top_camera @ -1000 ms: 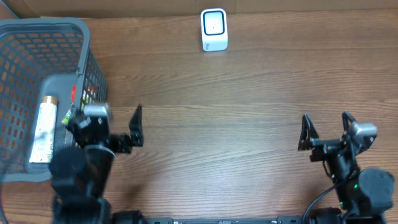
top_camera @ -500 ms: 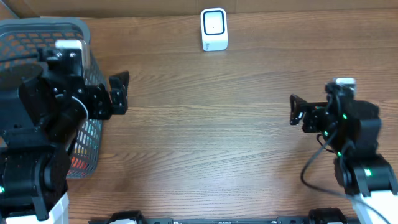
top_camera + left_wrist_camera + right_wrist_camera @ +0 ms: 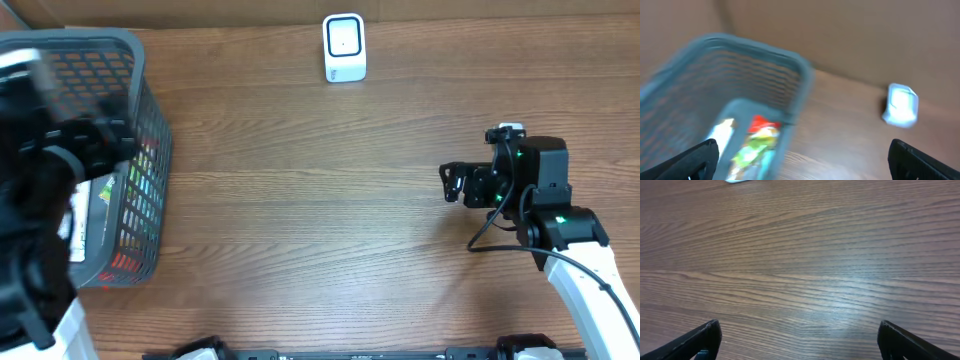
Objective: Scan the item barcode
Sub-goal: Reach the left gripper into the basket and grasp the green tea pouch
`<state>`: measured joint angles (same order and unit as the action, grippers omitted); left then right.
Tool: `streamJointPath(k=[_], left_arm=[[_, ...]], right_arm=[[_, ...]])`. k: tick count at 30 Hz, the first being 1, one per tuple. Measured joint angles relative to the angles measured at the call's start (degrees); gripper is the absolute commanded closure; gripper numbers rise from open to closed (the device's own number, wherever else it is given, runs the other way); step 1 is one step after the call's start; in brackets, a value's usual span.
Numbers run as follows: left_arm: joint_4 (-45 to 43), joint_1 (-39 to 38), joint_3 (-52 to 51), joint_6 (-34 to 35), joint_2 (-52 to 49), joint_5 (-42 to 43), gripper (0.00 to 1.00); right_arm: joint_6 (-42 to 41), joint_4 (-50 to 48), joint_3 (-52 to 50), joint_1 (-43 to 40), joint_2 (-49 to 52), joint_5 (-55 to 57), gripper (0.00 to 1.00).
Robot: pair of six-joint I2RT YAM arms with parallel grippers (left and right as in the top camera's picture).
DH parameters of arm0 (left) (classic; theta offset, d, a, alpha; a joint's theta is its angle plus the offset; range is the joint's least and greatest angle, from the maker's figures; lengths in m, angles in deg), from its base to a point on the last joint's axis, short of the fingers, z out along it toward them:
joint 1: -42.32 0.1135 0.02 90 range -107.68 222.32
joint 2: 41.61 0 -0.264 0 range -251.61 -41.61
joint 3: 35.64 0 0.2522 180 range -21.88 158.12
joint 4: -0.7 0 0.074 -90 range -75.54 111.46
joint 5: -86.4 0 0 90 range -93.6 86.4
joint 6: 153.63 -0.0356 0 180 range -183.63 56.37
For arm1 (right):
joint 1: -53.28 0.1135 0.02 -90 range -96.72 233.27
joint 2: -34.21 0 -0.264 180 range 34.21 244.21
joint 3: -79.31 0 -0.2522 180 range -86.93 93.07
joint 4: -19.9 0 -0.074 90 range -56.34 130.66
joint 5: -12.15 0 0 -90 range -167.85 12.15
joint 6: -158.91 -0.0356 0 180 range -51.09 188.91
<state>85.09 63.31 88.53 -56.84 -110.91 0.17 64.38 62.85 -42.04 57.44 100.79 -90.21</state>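
Colourful packaged items (image 3: 759, 137) lie inside the grey plastic mesh basket (image 3: 100, 40), which stands at the 9 o'clock edge of the brown wood-grain table (image 3: 300, 200). The small white box-shaped scanner (image 3: 344, 47) stands upright at 12 o'clock, well apart from the basket. The left gripper (image 3: 802, 150), blurred in the overhead view, hangs over the basket with jaws spread fully wide and nothing between them. The right gripper (image 3: 450, 183) hovers at 3 o'clock above bare table, jaws equally wide and empty.
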Motion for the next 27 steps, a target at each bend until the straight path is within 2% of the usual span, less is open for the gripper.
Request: streamJointPath(k=[4, 9, 20, 27], left_arm=[[4.0, 10.2, 0.5, 2.9, -2.3, -0.3, 0.00], [7.2, 17.3, 0.6, 4.3, -10.5, -0.4, 0.00], [9.6, 19.0, 0.4, 4.9, -26.8, -0.6, 0.00], [9.7, 19.0, -0.3, 4.7, -33.4, -0.6, 0.05]], right_arm=[[0.0, 0.0, 0.0, 0.0, 0.0, -0.7, 0.00], [0.0, 0.0, 0.0, 0.0, 0.0, -0.9, 0.00], [0.0, 0.2, 0.0, 0.0, 0.0, -0.9, 0.00], [0.0, 0.2, 0.0, 0.0, 0.0, -0.9, 0.00]])
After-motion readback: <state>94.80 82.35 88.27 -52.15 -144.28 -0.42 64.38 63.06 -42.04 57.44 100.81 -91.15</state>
